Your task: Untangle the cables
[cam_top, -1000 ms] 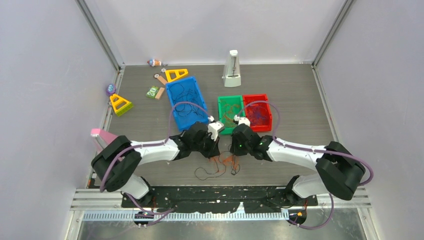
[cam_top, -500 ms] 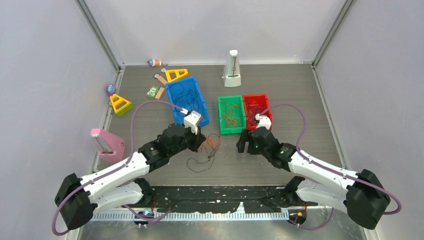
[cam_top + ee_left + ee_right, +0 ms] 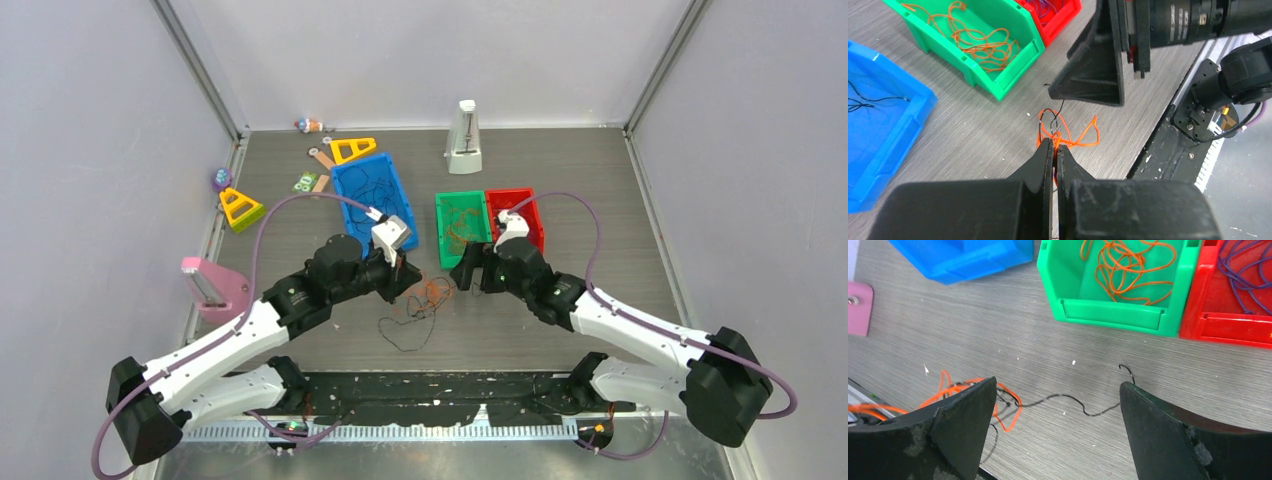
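A small tangle of orange and black cables (image 3: 427, 293) lies on the grey table in front of the bins. My left gripper (image 3: 408, 284) (image 3: 1054, 143) is shut on the orange cable (image 3: 1068, 134) at the knot. One black cable (image 3: 1068, 399) runs out of the tangle across the table, and another black loop (image 3: 402, 335) trails toward the near edge. My right gripper (image 3: 473, 277) (image 3: 1058, 385) hangs open just right of the tangle, straddling the black cable with nothing held. One of its fingers (image 3: 1096, 75) shows in the left wrist view.
Behind the tangle stand a blue bin (image 3: 397, 222) holding black cables, a green bin (image 3: 459, 259) with orange ones and a red bin (image 3: 520, 195) with purple ones. A white metronome (image 3: 465, 138), yellow triangles (image 3: 241, 208) and a pink block (image 3: 213, 285) sit at the back and left.
My right gripper has opened, letting go of the cable, and moved back toward the green bin. The left arm stretched out and carried the tangle away from the near edge.
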